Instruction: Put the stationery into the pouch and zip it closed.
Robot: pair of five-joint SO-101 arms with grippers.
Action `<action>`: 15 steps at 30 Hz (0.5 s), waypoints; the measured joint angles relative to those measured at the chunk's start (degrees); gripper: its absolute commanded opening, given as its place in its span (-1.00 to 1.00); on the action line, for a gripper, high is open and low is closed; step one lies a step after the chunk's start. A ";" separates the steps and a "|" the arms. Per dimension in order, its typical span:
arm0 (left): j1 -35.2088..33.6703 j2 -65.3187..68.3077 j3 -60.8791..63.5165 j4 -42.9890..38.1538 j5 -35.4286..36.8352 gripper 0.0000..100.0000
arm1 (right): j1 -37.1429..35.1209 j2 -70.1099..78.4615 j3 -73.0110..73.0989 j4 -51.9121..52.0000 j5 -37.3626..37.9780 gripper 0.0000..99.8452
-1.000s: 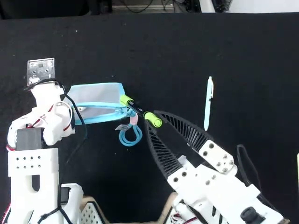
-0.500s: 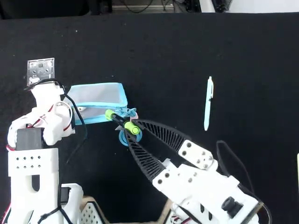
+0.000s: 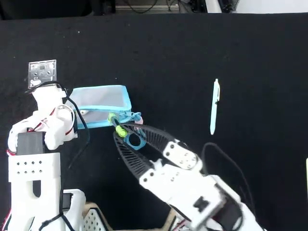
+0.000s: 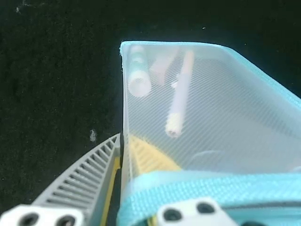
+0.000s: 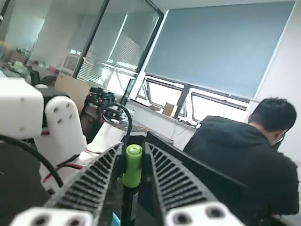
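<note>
Pinching green marker, right end effector clamped tight, tips beside pouch mouth.

The left arm and right arm are blocky white plastic. The right hand has black ribbed fingers on a white base dotted with dark screw holes. The left hand has a grey ribbed finger and a yellow finger. Black and red cables loop behind the left hand, and a black cable arcs behind the right hand.
</note>
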 measured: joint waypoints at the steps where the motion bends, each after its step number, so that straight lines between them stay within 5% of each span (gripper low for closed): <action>1: 0.00 0.00 0.00 0.00 0.00 -0.94 | 0.00 0.00 1.41 -1.76 1.32 -0.98; 15: 0.00 0.00 0.00 0.00 0.00 -0.94 | 0.00 0.00 8.70 -11.43 4.57 -0.98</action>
